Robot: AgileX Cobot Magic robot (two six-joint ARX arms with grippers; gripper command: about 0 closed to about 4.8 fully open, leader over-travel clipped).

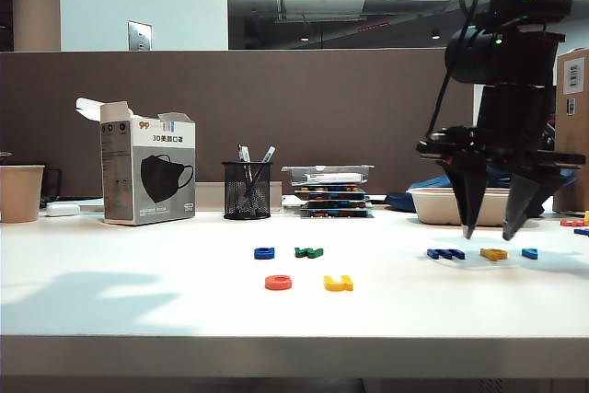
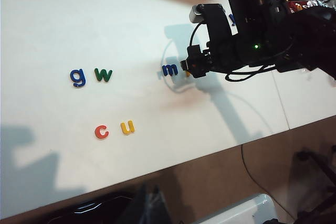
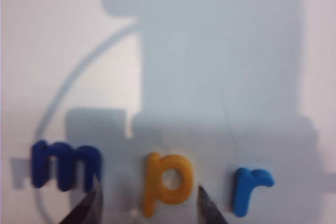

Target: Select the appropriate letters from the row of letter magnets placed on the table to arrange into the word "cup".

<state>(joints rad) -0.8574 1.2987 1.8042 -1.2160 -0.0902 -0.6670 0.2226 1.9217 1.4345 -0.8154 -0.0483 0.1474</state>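
Hovering right end effector (image 3: 147,203), white table (image 1: 138,301), office partition (image 1: 276,108)

The right gripper (image 1: 489,230) hangs at the right of the exterior view with jaws apart, straddling the flat yellow plastic "p" (image 3: 166,182). The dark blue plastic "m" (image 3: 64,163) and the light blue plastic "r" (image 3: 249,188) lie just outside either fingertip, leaving narrow gaps. The white matte table (image 1: 138,292) lies bare lower left. The left gripper is out of view.

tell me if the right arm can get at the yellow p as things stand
Probably yes. The right gripper hangs open right over the yellow p, one of its fingers on each side. The dark blue m and light blue r lie clear of it.
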